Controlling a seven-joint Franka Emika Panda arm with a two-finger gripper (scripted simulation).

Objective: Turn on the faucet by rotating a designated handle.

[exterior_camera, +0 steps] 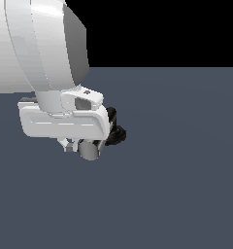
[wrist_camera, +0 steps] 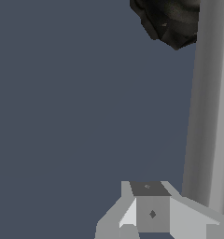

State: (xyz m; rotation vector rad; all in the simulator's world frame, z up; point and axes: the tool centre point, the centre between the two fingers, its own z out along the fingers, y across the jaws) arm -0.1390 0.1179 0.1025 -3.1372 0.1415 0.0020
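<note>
You are looking at a scene where the white arm fills most of the exterior view's left, its wide gripper (exterior_camera: 77, 146) hanging low over the dark grey-blue floor (exterior_camera: 176, 185). Just under and behind the gripper body sits the faucet (exterior_camera: 116, 133) — you see only a slice of its black ribbed base and stem poking out on the exterior view's right of the hand. The handle (exterior_camera: 89, 151) shows as a grey rounded end right below the gripper body, touching or nearly touching the small finger (exterior_camera: 68, 145) beside it.

From the wrist view, you get the handle (wrist_camera: 209, 107) as a long pale chrome bar running the height of the picture, with the black ribbed base (wrist_camera: 172, 23) at its far end. One fingertip (wrist_camera: 151, 210) sits close in front of the camera, just beside the bar; you cannot tell whether it touches. The other finger is also in sight in this view, its tip against the first.

As for the jaws, they are closed — the exterior view hides the gap behind the gripper body, but the wrist view shows both fingers with their tips together. The bar lies beside the fingers rather than between them.
</note>
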